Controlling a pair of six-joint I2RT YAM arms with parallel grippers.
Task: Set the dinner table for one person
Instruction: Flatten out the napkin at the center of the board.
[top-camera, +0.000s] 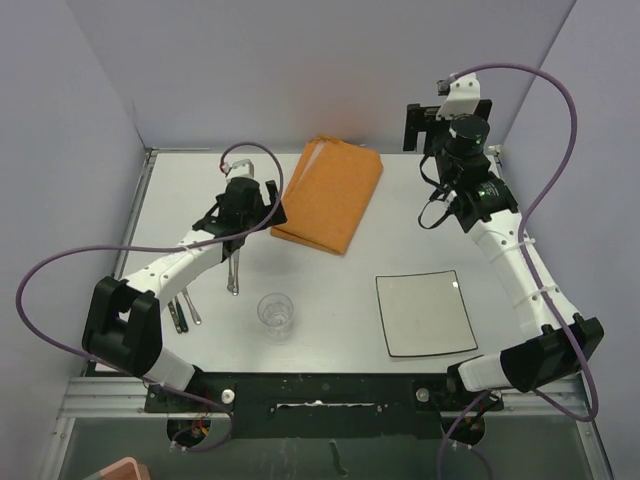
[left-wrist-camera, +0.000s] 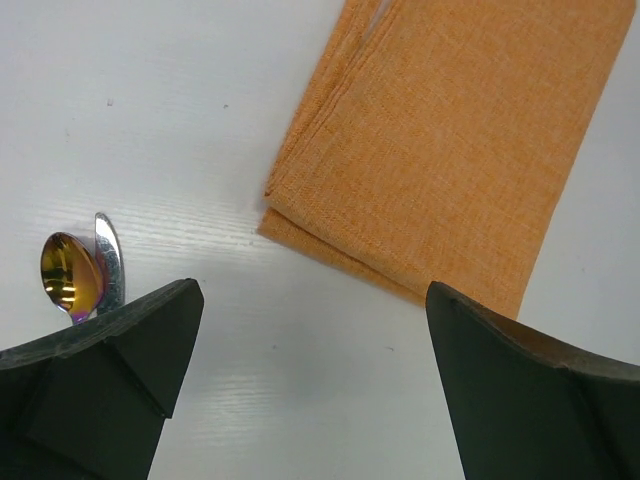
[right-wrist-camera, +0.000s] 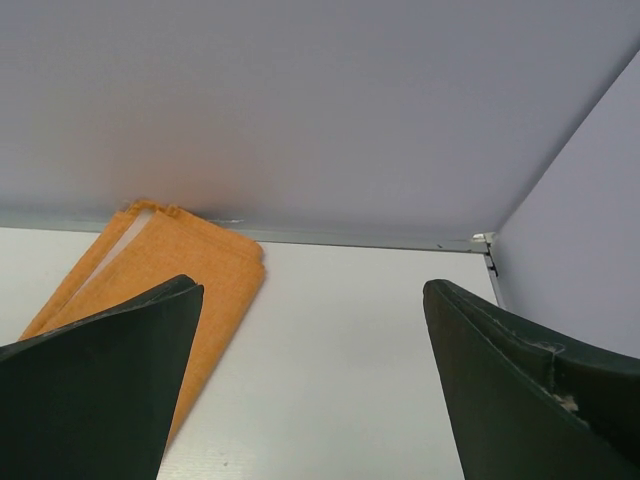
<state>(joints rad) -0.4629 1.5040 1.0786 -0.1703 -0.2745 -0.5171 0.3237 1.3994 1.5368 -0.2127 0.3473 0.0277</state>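
The dinner table (top-camera: 330, 290) is a wide white top with thin metal edging. On it lie a folded orange cloth (top-camera: 330, 193), a square white plate (top-camera: 425, 312) at the right front, a clear glass (top-camera: 276, 311) and loose cutlery (top-camera: 233, 272). My left gripper (top-camera: 268, 203) hovers open beside the cloth's left edge, holding nothing. Its wrist view shows the cloth (left-wrist-camera: 450, 140) ahead of the gripper (left-wrist-camera: 312, 300) and a shiny spoon (left-wrist-camera: 70, 272) to the left. My right gripper (top-camera: 418, 125) is open, raised near the back right corner, and empty (right-wrist-camera: 312, 290).
Pale walls close off the back and both sides (top-camera: 300, 70). More cutlery (top-camera: 183, 308) lies partly under my left arm. Purple cables loop off both arms. The table's back right corner (right-wrist-camera: 480, 240) is just ahead of the right gripper.
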